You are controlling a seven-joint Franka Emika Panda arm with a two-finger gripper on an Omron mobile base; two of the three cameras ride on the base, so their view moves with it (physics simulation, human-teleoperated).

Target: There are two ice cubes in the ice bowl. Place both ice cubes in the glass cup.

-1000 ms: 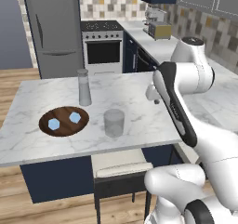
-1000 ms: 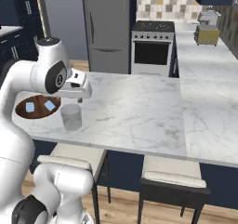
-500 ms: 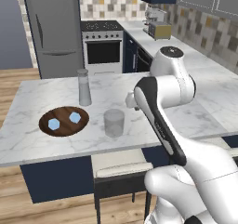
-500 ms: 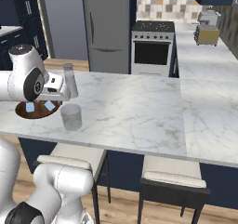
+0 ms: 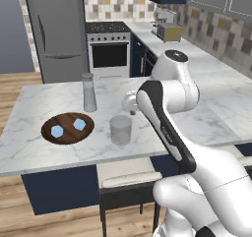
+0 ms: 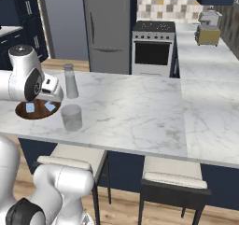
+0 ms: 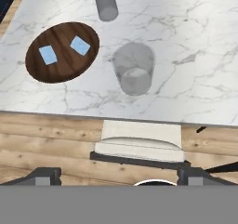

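from my station i see the marble counter (image 5: 44, 147) carrying the ice bowl (image 5: 67, 128), a dark wooden dish lying flat toward the counter's left part in the left base view. both ice cubes (image 5: 57, 131) sit inside it, side by side and apart from each other, neither touching the rim as far as i can judge. in the hand view the same bowl (image 7: 62, 52) appears at upper left with the two pale-blue cubes (image 7: 48, 55) lying on its floor.

the glass cup (image 5: 120, 130) stands upright on the counter just beside the bowl, on the side nearer the arm, not touching it. in the hand view the cup (image 7: 134, 68) reads as clear and i see nothing pale blue inside it. in the right base view the cup (image 6: 72, 117) stands near the counter's front edge, with the bowl (image 6: 37, 108) behind and to its left.

a tall grey capped bottle (image 5: 89, 92) stands upright behind the bowl and cup, well apart from both.

the gripper (image 7: 118, 172) is held above the counter's front edge, looking down over a white stool seat (image 7: 138, 144). its two finger tips (image 7: 42, 176) sit far apart at the bottom of the hand view, jaws spread wide with nothing between them. it touches neither cube, bowl nor cup.
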